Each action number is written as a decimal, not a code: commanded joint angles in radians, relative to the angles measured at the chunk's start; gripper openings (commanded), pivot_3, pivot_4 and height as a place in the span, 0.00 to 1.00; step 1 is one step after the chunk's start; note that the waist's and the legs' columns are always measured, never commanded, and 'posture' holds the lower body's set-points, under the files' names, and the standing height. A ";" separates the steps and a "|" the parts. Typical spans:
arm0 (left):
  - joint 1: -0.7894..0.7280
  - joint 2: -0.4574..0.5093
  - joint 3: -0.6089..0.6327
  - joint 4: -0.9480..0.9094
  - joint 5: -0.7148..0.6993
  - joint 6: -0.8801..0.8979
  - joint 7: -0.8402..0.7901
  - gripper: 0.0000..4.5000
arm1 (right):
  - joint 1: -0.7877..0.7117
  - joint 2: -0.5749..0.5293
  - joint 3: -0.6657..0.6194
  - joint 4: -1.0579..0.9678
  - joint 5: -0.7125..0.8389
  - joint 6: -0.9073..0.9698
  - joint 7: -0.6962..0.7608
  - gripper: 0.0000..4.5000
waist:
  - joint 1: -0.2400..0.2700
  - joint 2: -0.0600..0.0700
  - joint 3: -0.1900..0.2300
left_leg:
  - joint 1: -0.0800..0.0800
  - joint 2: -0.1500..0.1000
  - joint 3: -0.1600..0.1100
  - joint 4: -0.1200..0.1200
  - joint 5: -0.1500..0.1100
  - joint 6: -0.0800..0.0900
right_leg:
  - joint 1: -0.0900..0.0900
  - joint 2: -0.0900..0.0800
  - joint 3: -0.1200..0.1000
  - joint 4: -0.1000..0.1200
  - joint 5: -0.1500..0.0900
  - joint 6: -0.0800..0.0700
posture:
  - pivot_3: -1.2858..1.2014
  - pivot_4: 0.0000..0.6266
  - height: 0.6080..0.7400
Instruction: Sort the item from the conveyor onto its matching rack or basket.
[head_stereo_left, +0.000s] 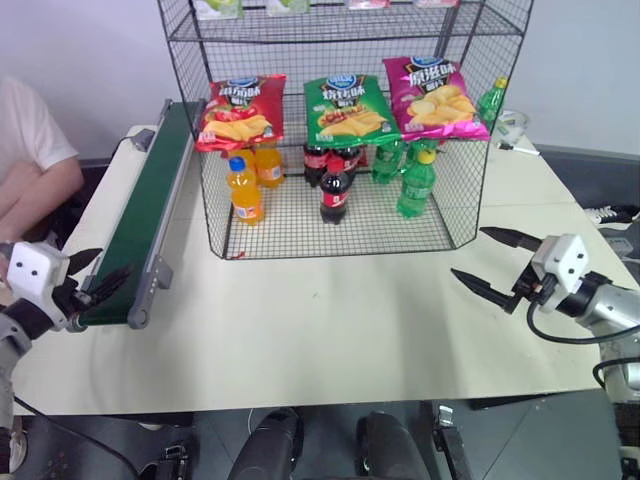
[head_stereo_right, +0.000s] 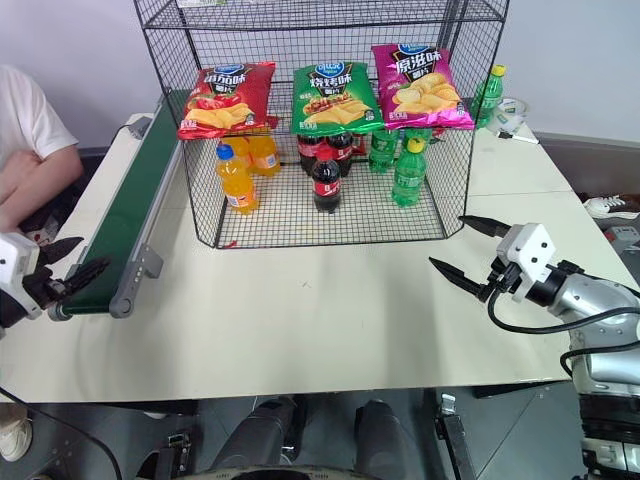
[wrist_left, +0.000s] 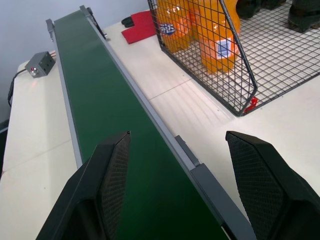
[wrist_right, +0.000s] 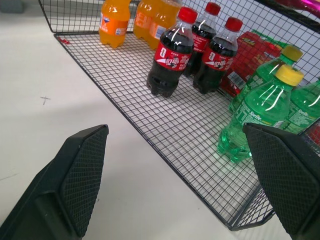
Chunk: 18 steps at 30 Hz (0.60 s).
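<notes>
Crisp bag (head_stereo_left: 240, 110) hangs on the rack (head_stereo_left: 340, 130); left wrist view omits it.

The green bottle (wrist_right: 252, 120) reads "Sprite" on its label, while the print on the crisp bags and cola bottles is too small to read.

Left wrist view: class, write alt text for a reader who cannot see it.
Two open black fingers frame a bare green conveyor running away across a pale table. Beside it stands a wire rack holding orange drink bottles.
</notes>
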 joint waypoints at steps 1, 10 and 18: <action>-0.015 -0.002 0.024 -0.026 0.001 -0.025 0.011 0.70 | -0.018 0.005 -0.007 -0.003 0.006 -0.023 -0.003 1.00 | 0.000 0.000 0.000 | 0.000 0.000 0.000 0.000 0.000 0.000 | 0.000 0.000 0.000 0.000 0.000 0.000 | 0.52 0.24 1.00; -0.024 0.000 0.010 -0.021 0.019 -0.032 0.008 0.70 | -0.030 0.013 0.000 0.005 -0.003 -0.028 -0.008 1.00 | 0.000 0.000 0.000 | 0.000 0.000 0.000 0.000 0.000 0.000 | 0.000 0.000 0.000 0.000 0.000 0.000 | 0.52 0.24 1.00; -0.039 -0.004 0.002 -0.010 0.027 -0.032 0.003 0.70 | -0.031 0.016 0.003 0.006 -0.011 -0.033 -0.011 1.00 | 0.000 0.000 0.000 | 0.000 0.000 0.000 0.000 0.000 0.000 | 0.000 0.000 0.000 0.000 0.000 0.000 | 0.52 0.24 1.00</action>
